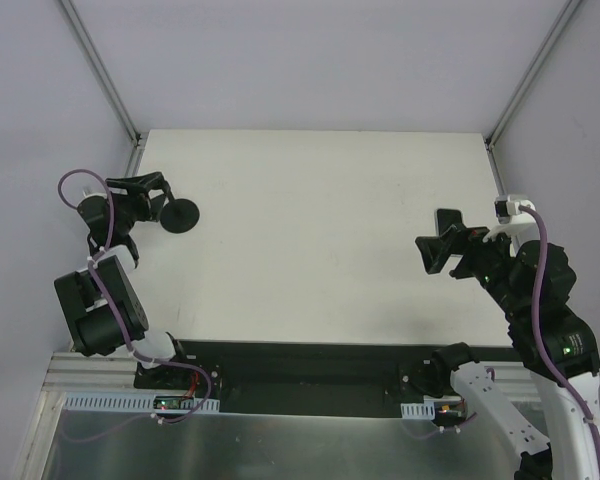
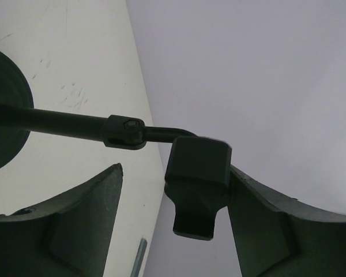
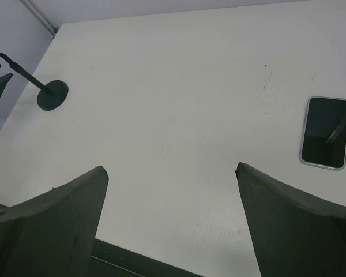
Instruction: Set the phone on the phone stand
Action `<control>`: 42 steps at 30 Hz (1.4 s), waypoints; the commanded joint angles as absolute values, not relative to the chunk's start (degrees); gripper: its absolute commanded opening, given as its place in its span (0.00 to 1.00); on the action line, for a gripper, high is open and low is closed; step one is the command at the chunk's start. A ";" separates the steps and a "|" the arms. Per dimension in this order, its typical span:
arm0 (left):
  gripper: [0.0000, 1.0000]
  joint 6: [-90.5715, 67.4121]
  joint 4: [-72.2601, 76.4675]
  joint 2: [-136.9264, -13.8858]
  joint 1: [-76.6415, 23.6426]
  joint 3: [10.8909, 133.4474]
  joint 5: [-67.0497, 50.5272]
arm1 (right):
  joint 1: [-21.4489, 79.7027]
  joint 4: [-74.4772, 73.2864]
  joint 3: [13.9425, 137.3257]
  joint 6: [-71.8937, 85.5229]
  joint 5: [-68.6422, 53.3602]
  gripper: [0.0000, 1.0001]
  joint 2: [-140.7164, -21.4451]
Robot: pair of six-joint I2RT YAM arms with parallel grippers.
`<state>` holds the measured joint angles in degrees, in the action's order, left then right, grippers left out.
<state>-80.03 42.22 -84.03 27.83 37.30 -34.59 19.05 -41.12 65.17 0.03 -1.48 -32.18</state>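
The phone (image 3: 326,133) lies flat, screen up, on the white table at the right of the right wrist view; I cannot make it out in the top view. The black phone stand has its disc base (image 1: 180,215) at the table's far left, and it also shows in the right wrist view (image 3: 52,95). My left gripper (image 1: 145,198) is open around the stand's top. In the left wrist view the holder (image 2: 197,173) sits between the fingers, close against the right one, with a gap to the left one. My right gripper (image 3: 172,167) is open and empty above the table, left of the phone.
The white table (image 1: 310,250) is bounded by grey walls and metal corner posts (image 1: 100,70). The left wall stands right behind the stand's holder. A dark strip (image 1: 310,365) runs along the near edge by the arm bases.
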 commanded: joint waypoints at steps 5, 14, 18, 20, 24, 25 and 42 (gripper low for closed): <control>0.35 -85.07 53.79 -85.34 24.79 39.29 -37.18 | 18.90 -38.76 65.04 1.93 -1.93 0.96 -33.13; 0.00 -88.15 54.14 -76.23 15.84 34.99 -33.76 | 18.90 -37.62 63.46 2.90 -2.99 0.96 -33.92; 0.00 -84.83 44.51 -67.52 2.60 32.35 -25.33 | 18.81 -36.39 62.23 3.78 -4.04 0.96 -34.63; 0.00 -83.15 40.80 -62.44 -2.96 30.95 -16.29 | 18.81 -35.60 61.53 4.22 -5.27 0.96 -35.33; 0.00 -82.53 37.35 -58.62 -17.55 28.65 -1.26 | 18.98 -33.41 59.59 5.71 -7.12 0.96 -36.03; 0.00 -82.88 37.35 -58.97 -22.19 28.57 2.68 | 18.98 -33.14 59.15 5.80 -8.08 0.96 -36.21; 0.87 -83.50 41.31 -67.17 -35.95 31.47 7.30 | 27.67 -26.73 52.65 8.43 -5.46 0.96 -43.05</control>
<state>-84.62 37.34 -70.37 -35.66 31.68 6.09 24.01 -31.73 53.36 6.44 -7.77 -39.99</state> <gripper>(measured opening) 0.562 0.961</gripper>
